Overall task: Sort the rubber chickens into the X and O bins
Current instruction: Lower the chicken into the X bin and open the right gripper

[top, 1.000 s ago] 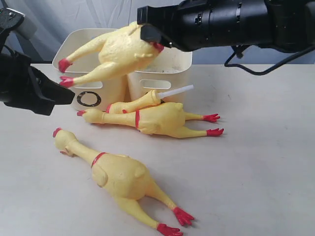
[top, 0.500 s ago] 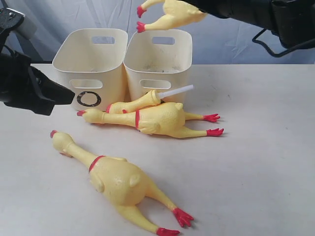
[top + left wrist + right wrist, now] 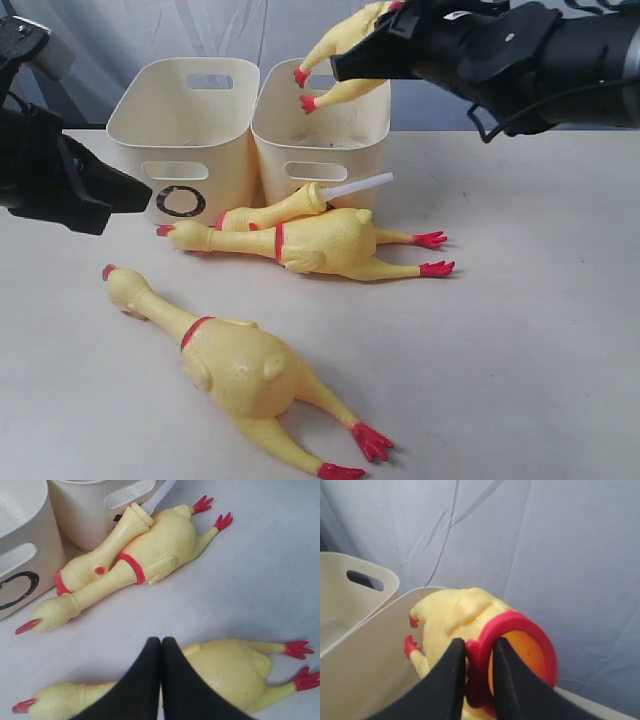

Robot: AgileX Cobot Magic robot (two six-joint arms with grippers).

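Right gripper (image 3: 478,652) pinches headless chicken (image 3: 457,615) by rim.

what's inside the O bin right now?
Only bare cream inner walls show in the O bin; nothing visible inside. Its floor is hidden behind the front wall, so something lying flat could be missed.

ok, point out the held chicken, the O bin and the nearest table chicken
held chicken (image 3: 348,40), exterior view, yellow body.
O bin (image 3: 230,160), exterior view, front wall.
nearest table chicken (image 3: 245,365), exterior view, middle of body.
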